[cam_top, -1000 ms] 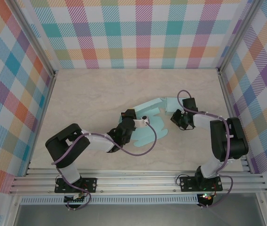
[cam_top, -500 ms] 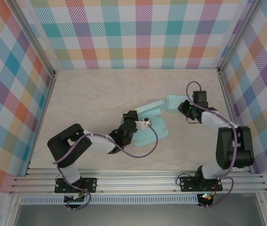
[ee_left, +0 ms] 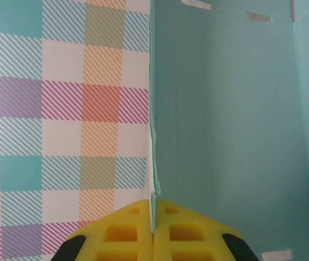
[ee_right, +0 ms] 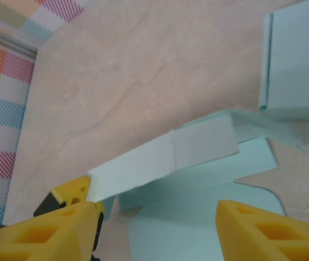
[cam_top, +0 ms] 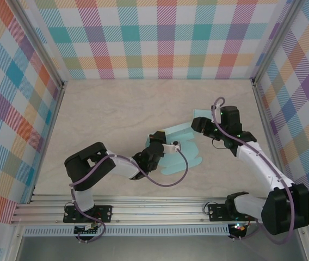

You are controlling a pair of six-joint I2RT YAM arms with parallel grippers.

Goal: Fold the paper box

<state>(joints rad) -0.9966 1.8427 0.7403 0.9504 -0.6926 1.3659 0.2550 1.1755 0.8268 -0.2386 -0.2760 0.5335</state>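
The left arm (cam_top: 92, 166) and right arm (cam_top: 259, 166) are showing black joint housings joined by white links, with a purple cable (cam_top: 165, 183) looping along each. The left gripper (ee_left: 153, 205) and right gripper (ee_right: 155, 205) are wearing yellow pads (ee_left: 123, 235) with rectangular recesses.

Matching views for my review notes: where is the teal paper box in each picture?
Top external: paper box mid-picture, just right of centre.
Left wrist: its panel takes the right half, edge pinched in the left gripper.
Right wrist: flaps across lower centre and upper right.
Shared landmark: plaid wall.
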